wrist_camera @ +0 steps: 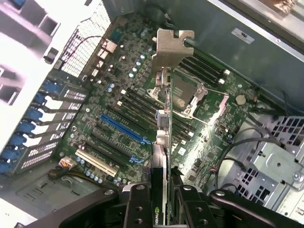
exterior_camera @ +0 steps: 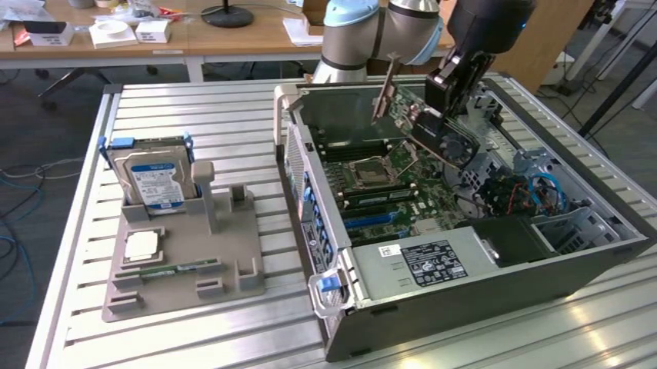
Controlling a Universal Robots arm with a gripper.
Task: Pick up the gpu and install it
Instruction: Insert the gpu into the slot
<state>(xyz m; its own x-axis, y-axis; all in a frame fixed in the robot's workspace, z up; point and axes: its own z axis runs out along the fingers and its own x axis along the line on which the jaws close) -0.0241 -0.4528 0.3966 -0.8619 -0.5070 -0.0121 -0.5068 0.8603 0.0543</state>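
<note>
At exterior view's left, we see grey fixture tray on slatted table w/ hard drive upright in its slot, cpu chip & green memory stick lying flat. Mid-frame to right: open pc case, motherboard exposed. Upper right of centre, gripper has the gpu up over the board, tilted, not seated. Wrist view: fingers partly closed, pinching gpu edge from both faces; metal bracket at card's far end, blue slot on board beneath, card clear of it.
</note>
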